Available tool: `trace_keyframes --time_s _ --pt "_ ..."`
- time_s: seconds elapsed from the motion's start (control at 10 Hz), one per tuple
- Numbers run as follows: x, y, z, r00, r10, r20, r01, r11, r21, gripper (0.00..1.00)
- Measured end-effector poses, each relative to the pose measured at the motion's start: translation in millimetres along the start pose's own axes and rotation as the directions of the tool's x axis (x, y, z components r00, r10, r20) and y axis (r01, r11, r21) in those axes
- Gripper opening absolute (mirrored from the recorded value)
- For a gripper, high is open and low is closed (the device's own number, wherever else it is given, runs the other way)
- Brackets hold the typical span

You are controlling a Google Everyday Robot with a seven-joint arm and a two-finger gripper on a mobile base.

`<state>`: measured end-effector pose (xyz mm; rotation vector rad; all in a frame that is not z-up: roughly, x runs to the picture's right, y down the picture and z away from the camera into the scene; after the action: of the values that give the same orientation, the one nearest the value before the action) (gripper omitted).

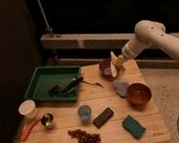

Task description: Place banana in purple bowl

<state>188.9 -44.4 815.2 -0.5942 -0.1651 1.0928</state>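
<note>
Table (103,91): pale wood, slatted, matt finish. Green tray (37,77): looks like smooth plastic with a slight sheen. Purple bowl (103,68): smooth, plastic-like, dull gloss. Reddish-orange bowl (138,94): smooth and glossier, with light catching along the rim. Small cup (48,120) at the front left: metal, bright and reflective. Green sponge (134,126): matt and coarse-looking. Robot arm (150,32): hard white shell, smooth, semi-gloss. Gripper (117,61), at the purple bowl's right rim and clamped on the banana (114,70): material cannot be told. Banana: pale, matt skin.
</note>
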Motion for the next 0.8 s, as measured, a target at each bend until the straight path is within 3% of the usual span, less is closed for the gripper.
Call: trace_keyframes --time_s 0.3,0.8 --pt "-10 6 6 1.0 -0.017 0.012 0.017 1.0 -0.018 0.0" --pt "-35 -13 4 0.999 -0.003 0.034 0.003 1.0 -0.011 0.0"
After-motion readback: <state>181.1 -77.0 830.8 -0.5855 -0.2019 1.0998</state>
